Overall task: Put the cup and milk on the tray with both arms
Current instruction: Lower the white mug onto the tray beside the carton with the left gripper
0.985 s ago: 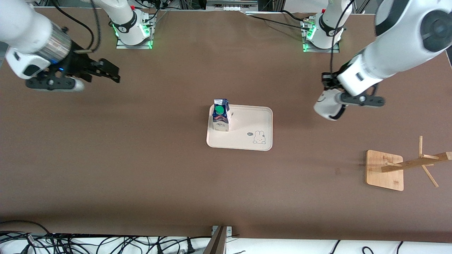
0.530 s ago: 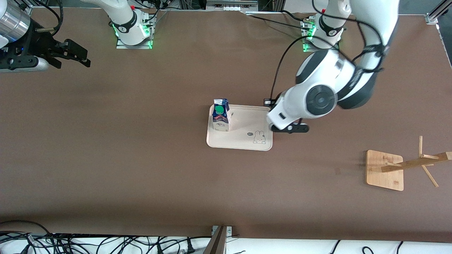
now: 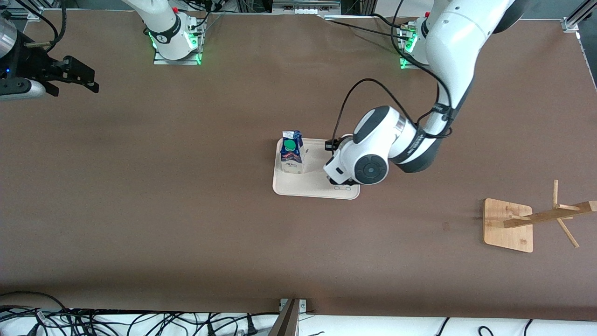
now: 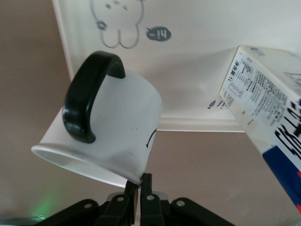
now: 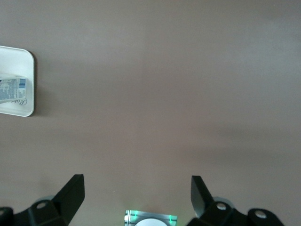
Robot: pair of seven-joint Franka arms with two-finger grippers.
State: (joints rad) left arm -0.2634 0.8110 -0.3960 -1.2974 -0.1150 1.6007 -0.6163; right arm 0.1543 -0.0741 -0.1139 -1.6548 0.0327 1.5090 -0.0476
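**Cup now over the tray, milk already parked**

Left arm swung in over the last second: it was out over bare bench (image 3: 186, 224) toward its own end of the table, now its wrist hangs above the rabbit-drawing corner of the tray (image 3: 308, 190). Left pincer (image 4: 139, 186) is clamped on the rim of the cup (image 4: 110, 141); the cup hangs tilted, handle up toward the camera, tray surface and rabbit drawing beneath it. Not set down yet, I'd say, so lowering and release remain.

Milk (image 3: 292, 157) hasn't moved: upright on the tray, at the end toward the right arm, green cap up. That half looks done.

Right pincer (image 3: 70, 77) has pulled farther back toward its corner, fingers spread wide, holding nothing, over bare bench. Waiting.

Hard to see: front view hides the cup and left pincer entirely under the arm's wrist. Whether the cup touches the tray, can't tell. Smiley face mostly out of sight.

Wooden rack (image 3: 513, 224) untouched at the left arm's end.
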